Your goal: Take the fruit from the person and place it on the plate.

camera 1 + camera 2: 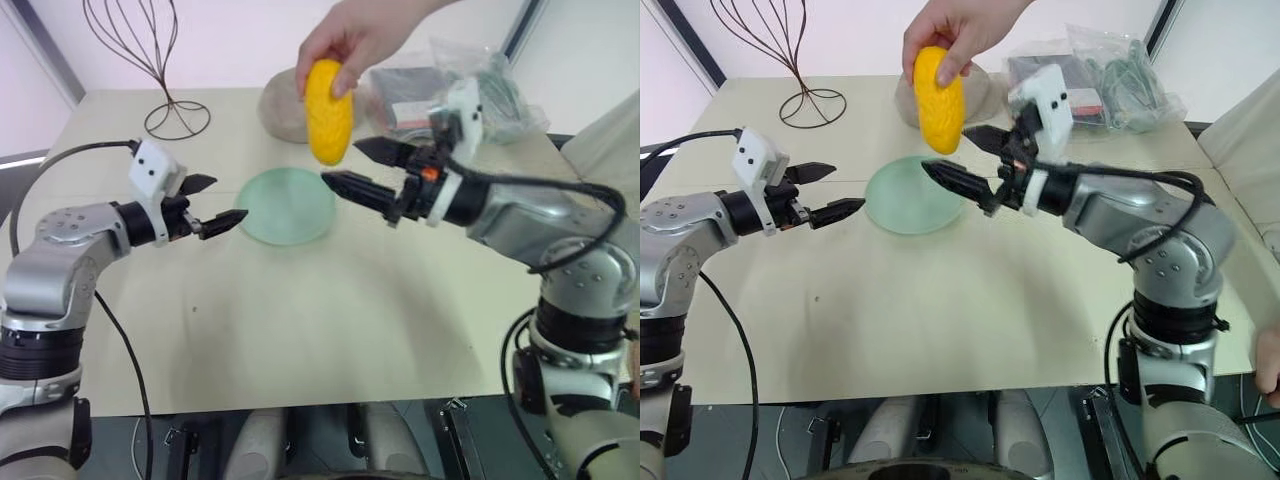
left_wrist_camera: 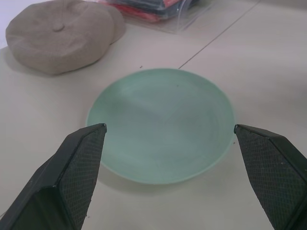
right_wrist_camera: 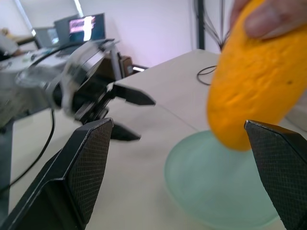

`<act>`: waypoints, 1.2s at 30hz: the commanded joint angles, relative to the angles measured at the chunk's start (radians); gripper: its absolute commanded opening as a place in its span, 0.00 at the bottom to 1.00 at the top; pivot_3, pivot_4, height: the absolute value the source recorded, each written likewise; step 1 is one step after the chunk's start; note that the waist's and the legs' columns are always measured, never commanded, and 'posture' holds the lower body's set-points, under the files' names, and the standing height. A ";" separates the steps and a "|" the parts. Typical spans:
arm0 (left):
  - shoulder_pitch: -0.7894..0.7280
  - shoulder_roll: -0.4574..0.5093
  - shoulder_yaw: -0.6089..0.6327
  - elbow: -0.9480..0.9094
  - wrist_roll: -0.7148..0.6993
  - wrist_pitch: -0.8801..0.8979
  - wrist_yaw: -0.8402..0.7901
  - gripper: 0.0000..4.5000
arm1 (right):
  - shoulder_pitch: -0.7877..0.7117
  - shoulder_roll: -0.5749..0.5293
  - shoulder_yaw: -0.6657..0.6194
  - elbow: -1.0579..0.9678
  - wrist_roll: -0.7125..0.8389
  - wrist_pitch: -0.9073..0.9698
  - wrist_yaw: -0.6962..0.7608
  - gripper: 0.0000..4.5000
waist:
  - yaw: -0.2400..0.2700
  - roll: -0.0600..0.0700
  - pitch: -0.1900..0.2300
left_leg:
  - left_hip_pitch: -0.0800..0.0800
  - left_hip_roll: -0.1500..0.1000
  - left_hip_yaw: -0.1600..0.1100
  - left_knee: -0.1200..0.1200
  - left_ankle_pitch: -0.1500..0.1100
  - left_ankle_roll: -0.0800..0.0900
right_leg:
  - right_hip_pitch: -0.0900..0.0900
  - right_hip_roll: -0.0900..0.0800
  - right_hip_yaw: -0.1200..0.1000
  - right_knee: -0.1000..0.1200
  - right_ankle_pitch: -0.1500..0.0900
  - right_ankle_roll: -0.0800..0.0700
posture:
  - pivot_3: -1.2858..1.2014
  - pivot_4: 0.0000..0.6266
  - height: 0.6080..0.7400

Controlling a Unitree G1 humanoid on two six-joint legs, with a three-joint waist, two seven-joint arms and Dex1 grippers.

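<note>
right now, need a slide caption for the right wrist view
Open right gripper reaches toward the yellow-orange fruit held by a person's hand above the mint-green plate.

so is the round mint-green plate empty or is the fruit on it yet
Empty. The round pale mint-green plate lies bare on the table, while the person's hand holds the yellow-orange oblong fruit in the air above it.

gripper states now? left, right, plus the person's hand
Left gripper: open, empty, beside the pale mint-green round plate.
Right gripper: open, empty, next to the fruit.
Person's hand: holding the yellow-orange oblong fruit above the plate.
</note>
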 commanded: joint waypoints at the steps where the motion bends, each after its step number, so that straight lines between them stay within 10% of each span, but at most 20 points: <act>1: -0.018 0.003 0.024 -0.029 -0.008 -0.011 0.010 0.99 | -0.068 0.038 -0.008 0.059 -0.022 0.008 -0.069 1.00 | 0.000 0.000 0.000 | 0.000 0.000 0.000 0.000 0.000 0.000 | 0.000 0.000 0.000 0.000 0.000 0.000 | 0.52 0.24 1.00; 29: 0.060 0.030 0.215 -0.196 -0.334 0.111 0.028 0.99 | -0.195 0.214 0.038 0.273 -0.181 -0.024 -0.058 1.00 | -0.020 0.000 0.000 | -0.004 0.000 0.001 -0.001 0.000 -0.001 | -0.006 0.001 0.000 0.003 0.000 0.000 | 0.52 0.24 1.00; 36: 0.081 0.041 0.232 -0.208 -0.347 0.108 0.045 1.00 | -0.194 0.232 0.047 0.295 -0.218 -0.037 -0.034 0.53 | -0.020 0.000 0.000 | -0.003 0.000 0.001 -0.001 0.001 -0.001 | -0.006 0.001 0.000 0.003 0.000 0.000 | 0.52 0.24 1.00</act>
